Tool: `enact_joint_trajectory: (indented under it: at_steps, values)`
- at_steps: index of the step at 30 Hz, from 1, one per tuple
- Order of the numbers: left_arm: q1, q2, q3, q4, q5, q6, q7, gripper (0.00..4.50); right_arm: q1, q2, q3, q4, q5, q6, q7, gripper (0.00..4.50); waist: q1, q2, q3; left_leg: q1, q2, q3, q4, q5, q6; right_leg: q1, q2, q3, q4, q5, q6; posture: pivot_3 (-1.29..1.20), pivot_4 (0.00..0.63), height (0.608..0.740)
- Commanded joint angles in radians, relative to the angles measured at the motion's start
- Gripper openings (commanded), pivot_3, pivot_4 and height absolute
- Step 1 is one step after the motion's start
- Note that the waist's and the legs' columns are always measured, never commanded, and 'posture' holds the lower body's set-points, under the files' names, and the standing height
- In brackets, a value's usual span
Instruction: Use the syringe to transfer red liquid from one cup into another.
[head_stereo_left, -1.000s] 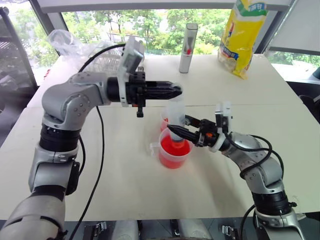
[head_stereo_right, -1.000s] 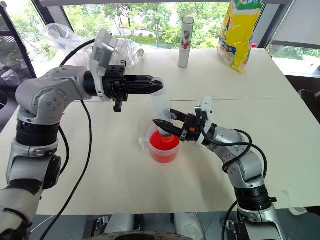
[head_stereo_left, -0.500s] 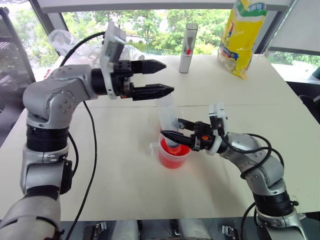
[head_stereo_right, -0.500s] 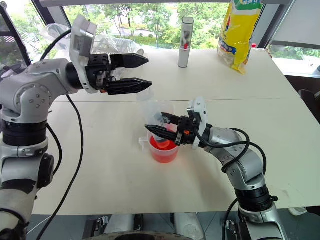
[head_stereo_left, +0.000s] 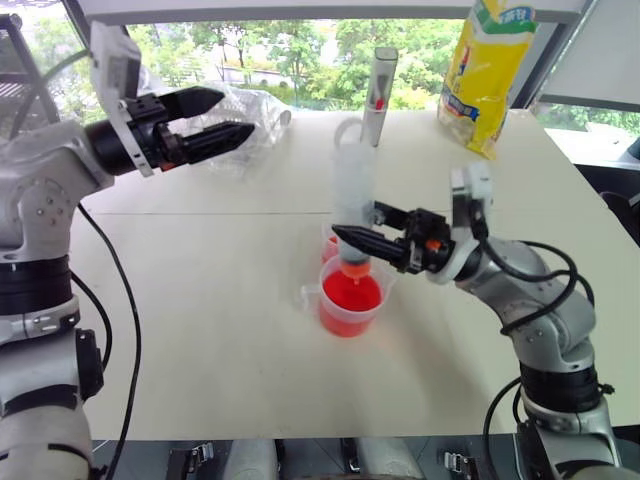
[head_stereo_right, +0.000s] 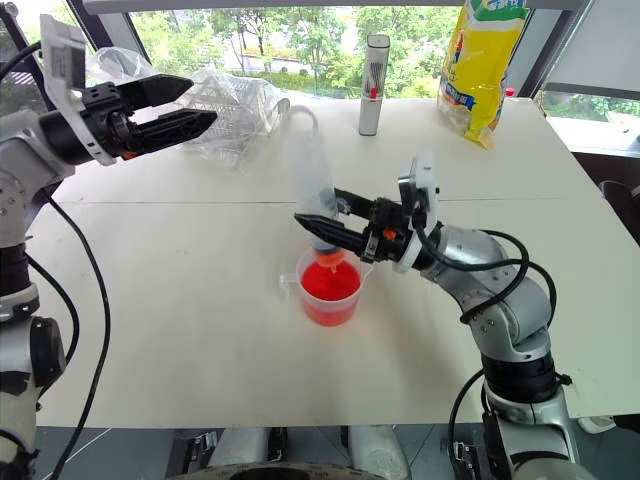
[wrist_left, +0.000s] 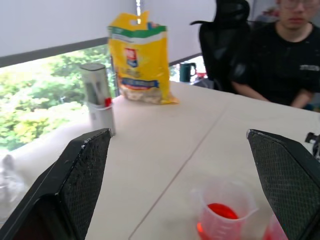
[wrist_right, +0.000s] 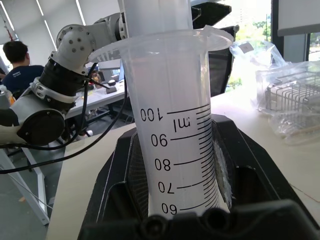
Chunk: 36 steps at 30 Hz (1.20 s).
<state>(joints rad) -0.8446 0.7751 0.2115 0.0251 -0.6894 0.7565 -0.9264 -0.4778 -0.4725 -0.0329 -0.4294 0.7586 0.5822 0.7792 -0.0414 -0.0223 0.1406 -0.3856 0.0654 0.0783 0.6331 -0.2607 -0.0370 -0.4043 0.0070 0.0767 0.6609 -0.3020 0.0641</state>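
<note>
A: Item one, the syringe (head_stereo_left: 352, 195). Location?

B: Upright, long axis vertical, directly above the handled cup (head_stereo_left: 349, 304); its orange tip hangs just over the red liquid (head_stereo_left: 350, 293). The right gripper (head_stereo_left: 352, 241) is pinched on the lower barrel, reaching in from the cup's right.

A: Item two, the smaller cup (head_stereo_left: 331, 244)?

B: Just behind the handled cup, touching or nearly so, partly hidden by the syringe. The coming move likely carries the tip that short way back; the right arm is much the nearer.

A: Item three, the left gripper (head_stereo_left: 218, 118)?

B: Fingers spread, holding nothing, well off to the cup's far left.

A: Changes?

B: A second ago it was closed at the plunger top; since then it has let go and swung away. The syringe has risen, its tip now out of the liquid.
</note>
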Motion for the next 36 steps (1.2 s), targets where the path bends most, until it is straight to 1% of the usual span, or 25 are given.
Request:
enact_joint_trajectory:
  at_steps: [1,3,7,10,12,14,19,22,27,33,36]
  values:
    - [0.026,-0.012,0.002,-0.033,0.010,-0.031,0.005,4.44,-0.143,0.010,-0.049,0.117,-0.005,-0.042,0.002,1.37,-0.002,0.000,0.000,0.000,0.000,0.000,0.000,0.000,0.000,0.000,0.000,0.000,0.000,0.000,0.000,0.00,0.150,0.740]
    - [0.036,-0.028,-0.003,-0.051,0.008,-0.030,0.013,4.44,-0.213,0.018,-0.038,0.218,-0.039,-0.077,0.028,1.37,-0.001,0.000,0.000,0.000,0.000,0.000,0.000,0.000,0.000,0.000,0.000,0.000,0.001,0.000,0.000,0.00,0.150,0.740]
    - [0.048,-0.047,-0.007,-0.083,0.002,-0.023,0.024,4.44,-0.299,0.041,-0.017,0.390,-0.104,-0.157,0.082,1.37,-0.001,0.000,0.000,-0.001,0.000,0.000,-0.001,0.000,0.000,-0.001,0.001,0.000,0.000,0.000,0.000,0.00,0.150,0.740]
    - [0.056,-0.067,-0.008,-0.123,-0.013,-0.009,0.045,4.44,-0.365,0.088,0.009,0.567,-0.182,-0.263,0.120,1.37,-0.004,0.000,0.000,-0.002,0.000,0.000,-0.001,0.000,0.000,-0.002,0.000,0.001,0.000,0.000,0.000,0.00,0.150,0.740]
    - [0.040,-0.090,-0.014,-0.145,-0.025,-0.001,0.060,4.44,-0.372,0.122,0.023,0.656,-0.227,-0.334,0.138,1.37,-0.004,0.000,0.000,-0.001,0.000,0.001,0.000,0.000,0.000,-0.003,0.000,0.001,0.001,0.000,0.000,0.00,0.150,0.740]
    - [0.017,-0.106,-0.022,-0.152,-0.032,0.001,0.061,4.44,-0.366,0.145,0.028,0.704,-0.255,-0.379,0.150,1.37,-0.003,0.000,0.000,-0.001,0.000,0.000,-0.001,0.000,0.000,-0.002,0.000,0.001,0.001,0.000,0.000,0.00,0.150,0.740]
    - [-0.060,-0.113,-0.049,-0.117,-0.032,-0.004,0.032,4.44,-0.342,0.167,0.033,0.736,-0.292,-0.431,0.167,1.37,-0.002,0.000,0.000,-0.002,0.001,0.000,0.000,0.000,0.000,-0.003,-0.001,0.001,0.001,0.000,0.000,0.00,0.150,0.740]
    - [-0.113,-0.137,-0.073,-0.077,-0.014,-0.023,0.016,4.44,-0.331,0.173,0.030,0.730,-0.298,-0.433,0.167,1.37,-0.003,0.000,0.000,-0.002,0.000,0.000,0.000,0.000,0.000,-0.002,-0.001,0.000,0.002,0.000,0.000,0.00,0.150,0.740]
    - [-0.198,-0.210,-0.122,0.012,0.034,-0.078,0.012,4.44,-0.317,0.176,0.028,0.706,-0.301,-0.426,0.164,1.37,-0.003,0.000,0.000,-0.001,0.000,0.000,0.000,0.000,0.000,-0.002,0.000,0.000,0.002,0.000,0.000,0.00,0.150,0.740]
    - [-0.260,-0.289,-0.167,0.130,0.092,-0.139,-0.001,4.44,-0.306,0.176,0.030,0.690,-0.306,-0.423,0.162,1.37,-0.004,0.001,0.000,-0.001,0.000,0.000,0.000,0.000,-0.001,-0.002,0.001,0.001,0.002,0.000,0.000,0.00,0.150,0.740]
    - [-0.276,-0.311,-0.177,0.166,0.110,-0.156,-0.012,4.44,-0.307,0.177,0.031,0.690,-0.308,-0.422,0.162,1.37,-0.004,0.001,0.000,-0.001,0.000,0.001,0.000,0.000,-0.001,-0.003,0.001,0.001,0.002,0.000,0.000,0.00,0.150,0.740]
